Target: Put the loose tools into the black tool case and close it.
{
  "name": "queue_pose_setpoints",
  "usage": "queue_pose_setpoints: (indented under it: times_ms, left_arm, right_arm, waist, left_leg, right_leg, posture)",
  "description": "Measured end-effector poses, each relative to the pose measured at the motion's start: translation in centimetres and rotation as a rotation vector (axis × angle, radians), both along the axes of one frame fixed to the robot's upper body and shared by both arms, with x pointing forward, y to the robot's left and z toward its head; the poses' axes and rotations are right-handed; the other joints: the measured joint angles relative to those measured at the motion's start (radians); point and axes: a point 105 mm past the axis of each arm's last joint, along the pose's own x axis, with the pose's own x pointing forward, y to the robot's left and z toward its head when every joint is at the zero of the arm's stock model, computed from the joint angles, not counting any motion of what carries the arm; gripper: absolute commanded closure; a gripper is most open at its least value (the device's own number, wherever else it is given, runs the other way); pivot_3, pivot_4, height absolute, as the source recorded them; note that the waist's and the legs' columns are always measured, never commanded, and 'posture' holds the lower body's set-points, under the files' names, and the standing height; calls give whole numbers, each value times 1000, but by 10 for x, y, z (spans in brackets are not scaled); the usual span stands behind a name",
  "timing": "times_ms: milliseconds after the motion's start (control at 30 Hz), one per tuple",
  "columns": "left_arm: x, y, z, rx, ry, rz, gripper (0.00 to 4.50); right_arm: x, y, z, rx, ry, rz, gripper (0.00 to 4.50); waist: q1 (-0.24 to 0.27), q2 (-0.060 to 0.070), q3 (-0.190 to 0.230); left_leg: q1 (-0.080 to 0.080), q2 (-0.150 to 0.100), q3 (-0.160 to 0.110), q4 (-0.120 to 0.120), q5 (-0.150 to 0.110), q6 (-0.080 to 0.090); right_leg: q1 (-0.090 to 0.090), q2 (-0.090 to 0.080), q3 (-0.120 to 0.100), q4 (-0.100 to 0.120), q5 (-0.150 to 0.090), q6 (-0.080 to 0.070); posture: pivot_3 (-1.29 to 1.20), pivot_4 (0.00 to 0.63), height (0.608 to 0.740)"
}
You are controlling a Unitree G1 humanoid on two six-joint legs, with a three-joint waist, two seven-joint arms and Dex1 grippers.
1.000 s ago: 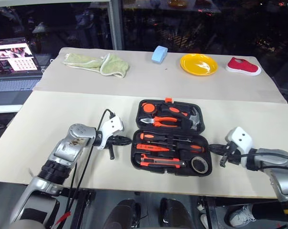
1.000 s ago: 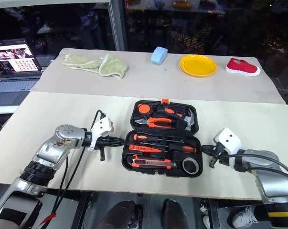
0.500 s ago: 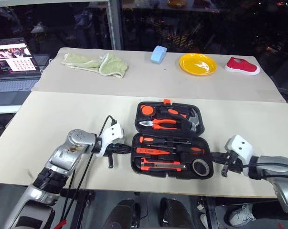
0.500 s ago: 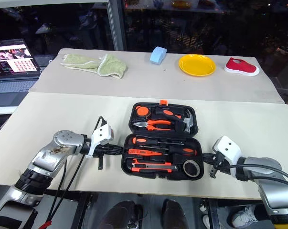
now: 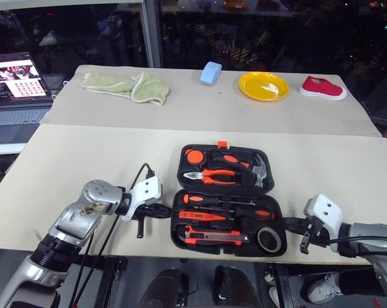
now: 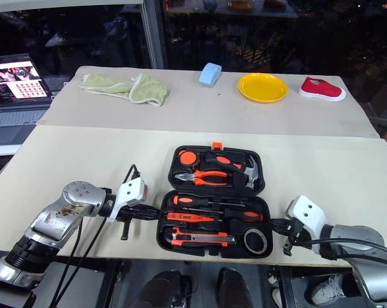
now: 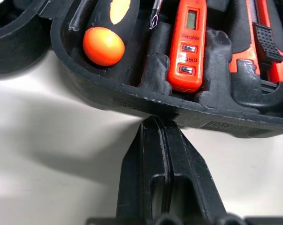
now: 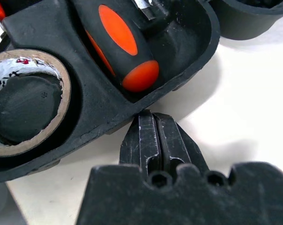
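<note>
On the tabletop (image 5: 103, 160), the open black tool case (image 5: 228, 215) is lying between both empty, fully shut claws, left claw (image 5: 166, 210) and right claw (image 5: 288, 224) each pointing inward at its near tray's short ends.

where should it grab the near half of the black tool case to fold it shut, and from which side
A judgement: take the black tool case by the short end walls of its near, tool-filled half, one from each side. That half lies flat and open toward the robot, its hinge across the middle. The shut left gripper and right gripper already sit at those ends, so getting under the rims and lifting toward the orange latch looks most workable.
</note>
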Motion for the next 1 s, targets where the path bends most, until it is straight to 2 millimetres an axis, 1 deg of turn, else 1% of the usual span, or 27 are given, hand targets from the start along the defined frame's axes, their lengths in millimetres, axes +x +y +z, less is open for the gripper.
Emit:
queue_pose_setpoints:
  times_ms: [100, 167, 200, 233, 267, 300, 333, 367, 400, 467, 500, 533, 567, 600, 633, 700, 800, 867, 967, 1000]
  left_arm:
    - [0, 0, -1, 3, 1, 8, 4500]
    - [5, 3, -2, 6, 6, 30, 4500]
    - [9, 5, -1, 6, 16, 51, 4243]
    - [17, 9, 0, 3, 41, 98, 3981]
    - [27, 16, 4, 0, 55, 159, 3793]
    - [36, 22, 6, -11, 79, 216, 3374]
    - [50, 32, 13, -39, 123, 317, 3117]
    - [63, 41, 23, -74, 151, 403, 2760]
    - [70, 43, 34, -110, 178, 445, 2413]
    - [76, 37, 51, -158, 250, 470, 1575]
    - [77, 31, 55, -186, 300, 472, 1043]
    - [78, 27, 56, -196, 323, 471, 807]
    - [80, 22, 56, -210, 369, 482, 417]
    - [82, 19, 56, -216, 397, 493, 122]
    - [86, 16, 55, -220, 428, 515, 3]
    - [93, 8, 58, -221, 451, 533, 3]
    - [100, 8, 54, -186, 456, 568, 3]
    - [102, 6, 49, -174, 459, 570, 3]
    - [105, 1, 49, -167, 458, 561, 3]
    - [105, 0, 48, -161, 452, 555, 3]
  right_arm:
    - [-2, -2, -1, -2, -1, -5, 4472]
    - [-1, -6, -2, -7, -2, -14, 4472]
    - [-1, -9, -2, -7, 1, -25, 4205]
    - [1, -16, -2, -9, 9, -43, 3913]
    - [4, -24, 0, -16, 13, -67, 3727]
    - [7, -30, 2, -1, 24, -94, 3350]
    - [15, -39, 8, 39, 34, -147, 3078]
    - [25, -47, 17, 83, 29, -196, 2723]
    - [31, -51, 26, 122, 32, -227, 2398]
    - [44, -52, 41, 194, 45, -251, 1643]
    - [50, -48, 47, 239, 61, -250, 1171]
    - [53, -46, 50, 259, 65, -250, 961]
    - [58, -43, 55, 285, 79, -248, 632]
    - [63, -40, 57, 297, 92, -247, 269]
    - [69, -37, 58, 307, 114, -251, 91]
    - [79, -32, 62, 314, 140, -254, 91]
    - [92, -28, 62, 319, 188, -279, 91]
    - [98, -27, 59, 318, 215, -302, 91]
    - [106, -24, 52, 309, 258, -324, 91]
    - [107, -23, 50, 299, 270, -326, 91]
  waist:
    - [2, 0, 0]
    - [3, 0, 0]
    - [3, 0, 0]
    - [3, 0, 0]
    - [3, 0, 0]
    - [2, 0, 0]
    - [1, -2, 1]
    - [-3, -3, 2]
    - [-5, -3, 2]
    - [-8, -3, 2]
    - [-9, -3, 2]
    - [-9, -3, 2]
    - [-10, -3, 2]
    - [-11, -3, 2]
    - [-13, -3, 2]
    - [-15, -3, 2]
    - [-17, -3, 2]
    - [-17, -3, 2]
    - [-15, -3, 2]
    - [-15, -3, 2]
  left_leg:
    - [1, 0, 0, 0, 0, 0]
    - [3, 0, 0, 0, 0, 0]
    - [4, 0, 0, 0, 0, 0]
    - [5, 0, 0, 1, -3, 5]
    - [5, 0, 0, 1, -3, 5]
    - [6, 0, 0, 1, -3, 5]
    - [6, 0, 0, 2, -2, 5]
    - [5, 0, 0, 3, -1, 5]
    - [5, 0, 0, 2, -1, 5]
    - [3, 0, 0, 2, 1, 5]
    - [2, 0, 0, 2, 4, 2]
    - [1, 0, 0, 2, 4, 3]
    - [0, 0, 0, 1, 4, 4]
    - [-2, 0, 0, 1, 5, 6]
    - [-3, 0, 0, 2, 6, 7]
    - [-8, -1, 0, 2, 6, 7]
    - [-13, -1, 0, 2, 6, 7]
    - [-16, -2, 0, 2, 6, 7]
    - [-17, -2, 0, 2, 6, 4]
    - [-17, -3, 0, 3, 3, -1]
  right_leg:
    - [0, 0, 0, 0, 0, 0]
    - [1, 0, 0, 0, -1, 1]
    - [2, 0, 0, 0, -3, 4]
    - [3, -1, 0, 1, -4, 7]
    - [3, 0, 0, 1, -4, 7]
    - [3, 0, 0, 1, -4, 7]
    - [3, 1, -1, 1, -4, 8]
    - [2, 2, 0, 1, -4, 7]
    - [2, 2, 0, 2, -3, 7]
    - [2, 2, 0, 2, -1, 2]
    - [2, 2, 0, 3, 1, -1]
    - [1, 2, 0, 3, 1, -1]
    - [-1, 2, 1, 3, 1, -1]
    - [-2, 2, 1, 2, 1, -1]
    - [-3, 2, 0, 2, 1, -1]
    - [-7, 1, 0, 2, 1, -1]
    - [-14, 0, 0, 3, 2, -2]
    - [-18, 0, 0, 4, 2, -2]
    - [-17, -1, 0, 4, 2, -2]
    - [-17, -2, 0, 4, 2, -2]
  posture:
    - [0, 150, 732]
    - [0, 150, 732]
    - [0, 150, 732]
    - [0, 150, 732]
    - [0, 150, 732]
    - [0, 150, 732]
    - [0, 150, 732]
    - [0, 150, 732]
    - [0, 150, 732]
    - [0, 150, 732]
    - [0, 150, 732]
    - [0, 150, 732]
    - [0, 150, 732]
    - [0, 150, 732]
    - [0, 150, 732]
    - [0, 150, 732]
    - [0, 150, 732]
    - [0, 150, 732]
    - [0, 150, 732]
    - [0, 150, 732]
